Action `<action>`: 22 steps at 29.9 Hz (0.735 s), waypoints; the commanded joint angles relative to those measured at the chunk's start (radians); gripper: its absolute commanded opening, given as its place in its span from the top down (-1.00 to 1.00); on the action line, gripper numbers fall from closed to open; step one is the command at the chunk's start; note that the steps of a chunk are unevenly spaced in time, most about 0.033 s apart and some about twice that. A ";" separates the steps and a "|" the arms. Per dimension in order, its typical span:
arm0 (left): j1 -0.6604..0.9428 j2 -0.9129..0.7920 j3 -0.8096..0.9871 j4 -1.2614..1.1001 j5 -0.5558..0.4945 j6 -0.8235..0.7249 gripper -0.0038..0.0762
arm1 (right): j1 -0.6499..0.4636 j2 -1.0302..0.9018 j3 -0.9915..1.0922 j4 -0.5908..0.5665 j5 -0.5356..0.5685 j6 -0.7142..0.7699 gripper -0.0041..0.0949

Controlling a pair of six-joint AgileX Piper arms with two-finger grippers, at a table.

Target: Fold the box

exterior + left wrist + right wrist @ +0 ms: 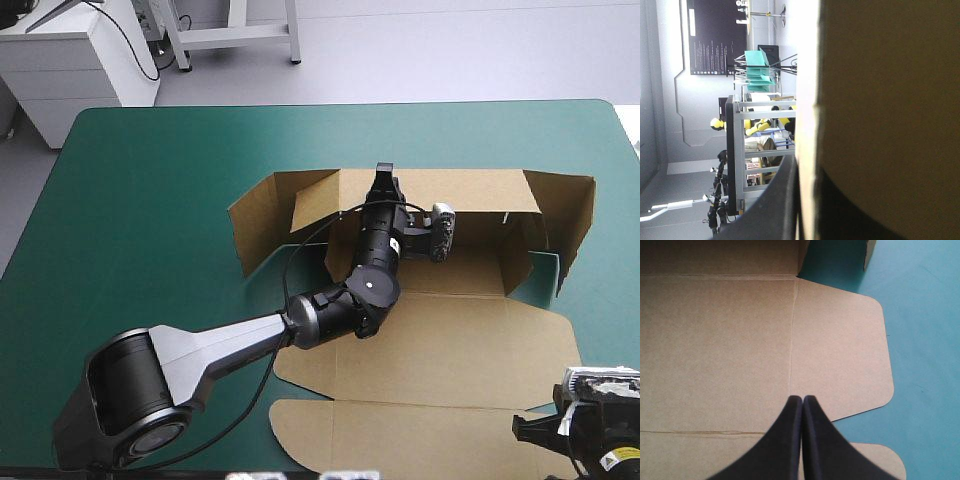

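Brown box [440, 330] sits right of centre on the teal-green surface [150, 200], partly formed. The far wall [470, 190] is raised, and the end walls [255, 220] at both sides stand up, angled outward. The lid panel [450, 340] lies flat toward the near edge, with another flat strip in front of it.

The left arm comes in from the near left corner and reaches across the box floor. The left pincer [383, 182] is at the top edge of the far wall, left of its middle. In the left wrist view the board's edge runs between the black fingers [777, 200], one on each side, so the pincer is pinching the box wall.

The right pincer [802, 399] is at the near right corner of the surface. Its fingers are pressed together into one point and hold nothing. It hangs over the flat lid panel, by the crease where the rounded side flap [840, 350] begins. That flap lies flat, with bare cover beyond it.
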 commanded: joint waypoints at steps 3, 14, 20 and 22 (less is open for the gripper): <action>-0.013 -0.061 -0.014 0.027 0.000 -0.048 0.92 | 0.002 0.076 -0.072 0.005 -0.102 0.002 0.95; -0.013 -0.026 -0.014 0.016 -0.015 -0.062 0.92 | 0.002 0.400 -0.429 0.038 -0.156 0.026 0.95; -0.013 -0.008 -0.012 0.013 -0.015 -0.062 0.92 | 0.002 0.637 -0.716 0.032 -0.160 0.015 0.95; -0.013 -0.008 -0.012 0.015 -0.005 -0.062 0.92 | 0.002 0.713 -0.794 0.032 -0.167 0.003 0.95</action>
